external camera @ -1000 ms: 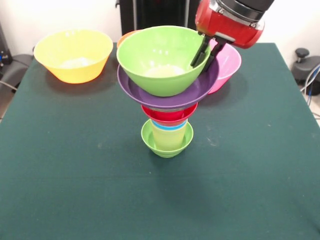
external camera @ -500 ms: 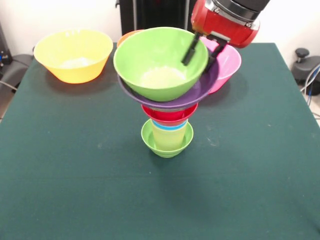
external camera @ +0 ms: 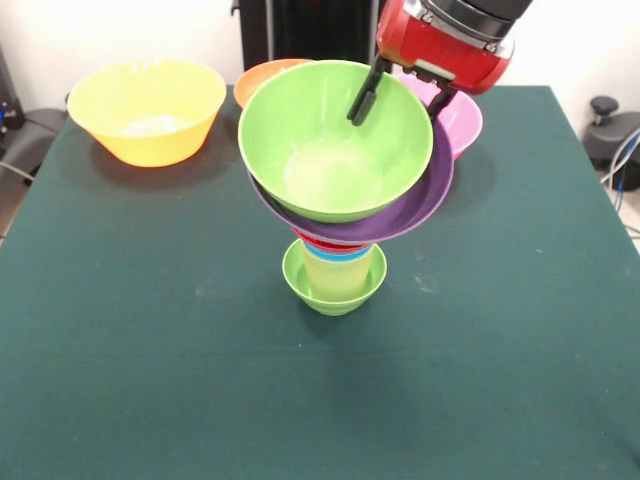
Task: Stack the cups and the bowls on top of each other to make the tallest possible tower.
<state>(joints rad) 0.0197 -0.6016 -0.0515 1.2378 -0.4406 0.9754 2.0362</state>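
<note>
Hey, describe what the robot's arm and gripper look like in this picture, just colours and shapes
The arm's end is a rounded glossy red shell with a black upper section and a thin silvery band between them. Pale panels sit under the red shell. Below hangs the gripper, with slim black fingers like narrow straight bars. No cables or readable markings show.

Glossy smooth plastic on the green bowl (external camera: 335, 140) and purple bowl (external camera: 425, 205); the table (external camera: 150, 350) looks matt, like cloth.
</note>
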